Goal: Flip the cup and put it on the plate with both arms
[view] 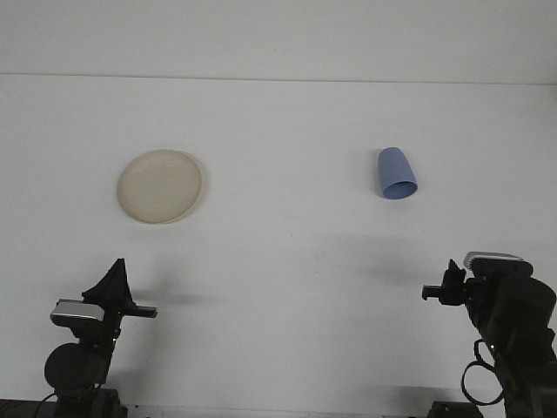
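Opening step, nothing grasped. Blue cup (397, 173) on side, well apart from plate (160, 185). Next: right gripper (438, 292) reaches cup. Finger state of either gripper: left closed, right open.

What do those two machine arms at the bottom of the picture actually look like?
Both are black. The left arm has a round joint housing, a silver-grey block on top and a pointed black pincer. The right arm is bulkier, with a silver-grey cap and a looping black cable beneath it.
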Controlling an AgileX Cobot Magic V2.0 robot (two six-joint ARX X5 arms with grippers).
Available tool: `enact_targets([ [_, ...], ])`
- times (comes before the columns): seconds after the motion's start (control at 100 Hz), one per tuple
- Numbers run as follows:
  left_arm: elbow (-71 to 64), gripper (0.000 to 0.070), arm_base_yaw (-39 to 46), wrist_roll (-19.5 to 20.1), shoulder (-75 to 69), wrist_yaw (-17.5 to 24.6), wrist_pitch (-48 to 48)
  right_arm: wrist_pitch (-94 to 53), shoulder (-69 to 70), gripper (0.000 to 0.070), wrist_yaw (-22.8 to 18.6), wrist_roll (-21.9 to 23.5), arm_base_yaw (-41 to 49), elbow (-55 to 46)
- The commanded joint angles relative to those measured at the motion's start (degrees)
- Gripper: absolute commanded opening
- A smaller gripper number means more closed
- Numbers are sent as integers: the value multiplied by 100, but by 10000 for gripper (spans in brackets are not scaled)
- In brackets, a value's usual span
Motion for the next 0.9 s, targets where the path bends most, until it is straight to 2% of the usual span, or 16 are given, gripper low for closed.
enact_targets([
  [0.0, -111, 11, 4, -39, -7, -22, 81, 46, 24, 450, 17, -7, 2, 79],
  [0.39, -111, 11, 4, -39, -7, -22, 81, 415, 415, 471, -68, 11, 2, 81],
  [0.77, -111, 12, 4, -39, -7, -22, 81, 2660, 1899, 471, -278, -223, 2, -15],
  [0.89, -111, 11, 4, -39, -7, -22, 81, 3014, 2455, 471, -319, -433, 2, -31],
])
